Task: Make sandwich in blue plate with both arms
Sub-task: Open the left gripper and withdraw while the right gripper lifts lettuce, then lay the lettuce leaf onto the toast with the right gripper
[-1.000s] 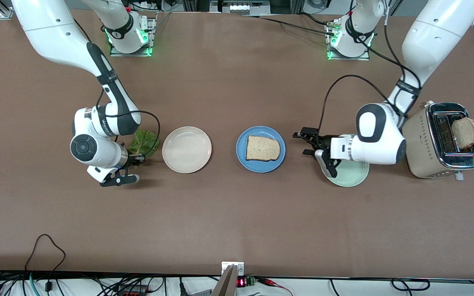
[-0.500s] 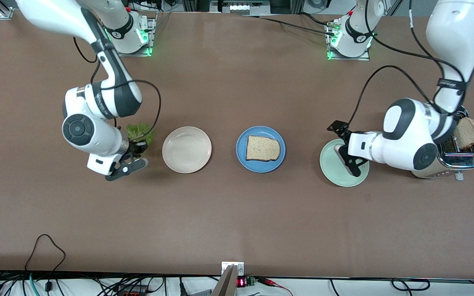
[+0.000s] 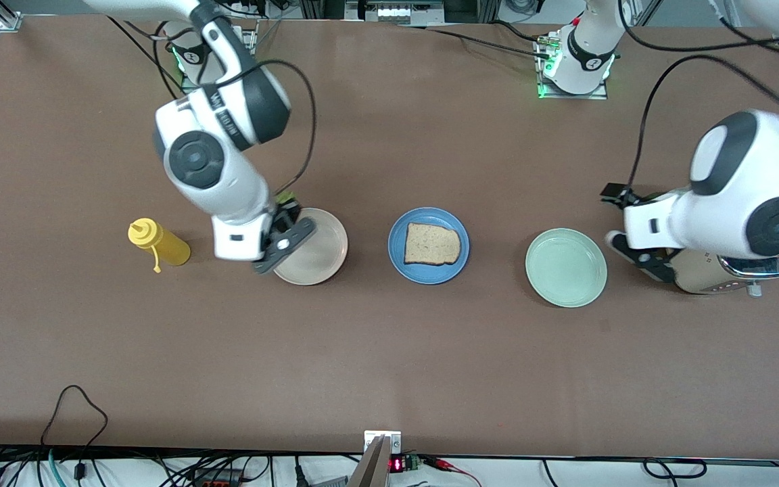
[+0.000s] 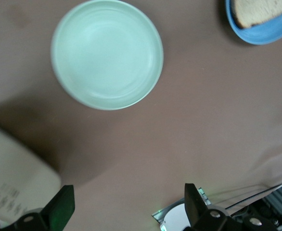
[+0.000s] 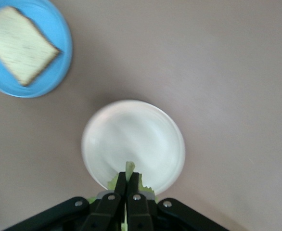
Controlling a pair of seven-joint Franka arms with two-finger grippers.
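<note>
Now up over the beige plate [image 3: 322, 260]: right gripper [image 5: 126, 190] clenched on lettuce leaf [image 5: 128, 179]. Beside it, toward the left arm's end, blue plate [image 3: 399, 264] with bread slice [image 3: 432, 244]. Left gripper [image 3: 633, 226], fingers spread, by the toaster [image 3: 707, 277].

Three plates stand in a row on the surface [image 3: 389, 352]: the bread slice [image 3: 432, 244] lies on the middle plate [image 3: 397, 250]. Squeeze bottle [image 3: 159, 245] toward the right arm's end, toaster [image 3: 700, 279] toward the left arm's.
</note>
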